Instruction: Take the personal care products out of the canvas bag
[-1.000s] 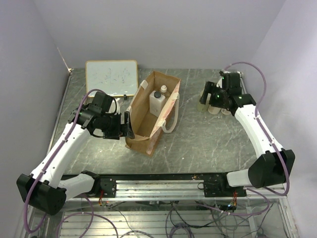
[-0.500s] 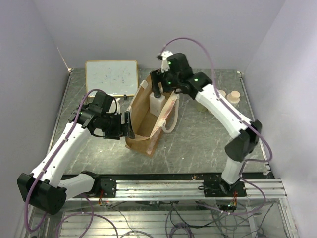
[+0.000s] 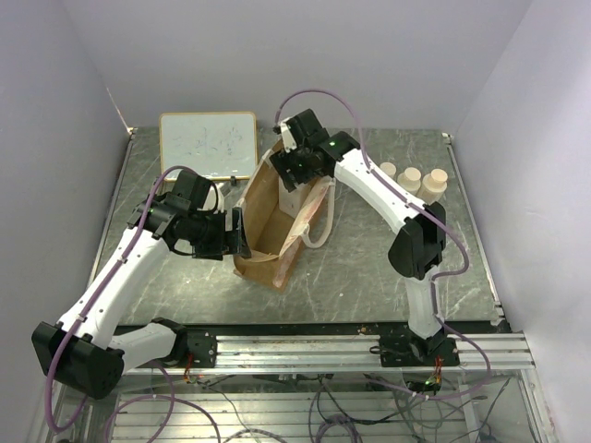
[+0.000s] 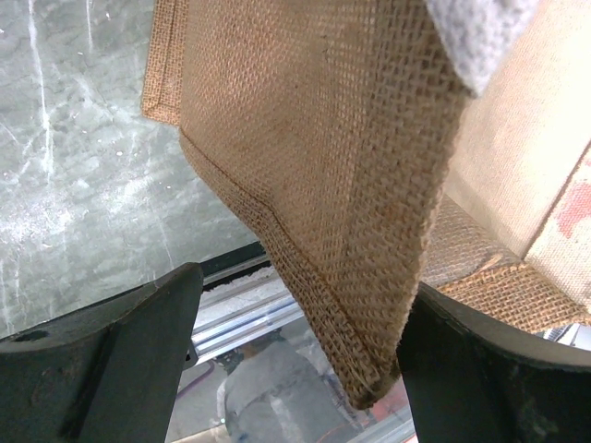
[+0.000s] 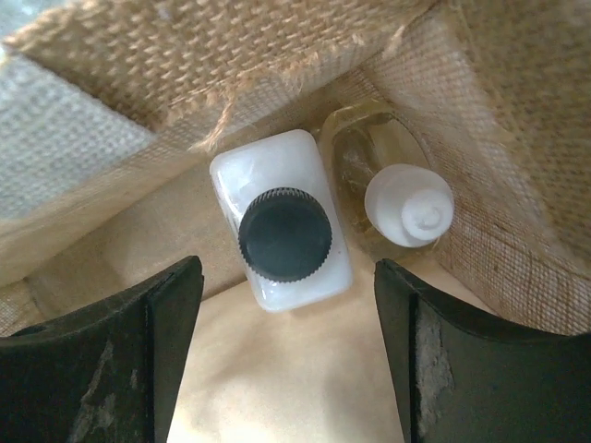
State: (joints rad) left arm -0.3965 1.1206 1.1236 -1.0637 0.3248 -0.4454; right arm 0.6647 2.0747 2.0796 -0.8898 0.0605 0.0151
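The canvas bag (image 3: 266, 220) stands open on the table, its cream handle (image 3: 319, 214) hanging off the right side. My right gripper (image 3: 294, 172) hovers open over its far end, looking down inside. There a white squarish bottle with a dark cap (image 5: 284, 236) and a slim see-through bottle with a white top (image 5: 407, 207) stand side by side, both ahead of the open right gripper (image 5: 288, 369). My left gripper (image 3: 238, 233) is open astride the bag's near-left wall; the woven corner (image 4: 351, 277) sits between its fingers. Three beige bottles (image 3: 409, 177) stand on the table to the right.
A framed whiteboard (image 3: 208, 143) lies at the back left, close to the bag. The right arm arches over the table from its base at the near edge. Walls close in the table on the left, back and right.
My right arm has swung left from the beige bottles on the table to above the bag's far end. The left arm and the bag have not moved.
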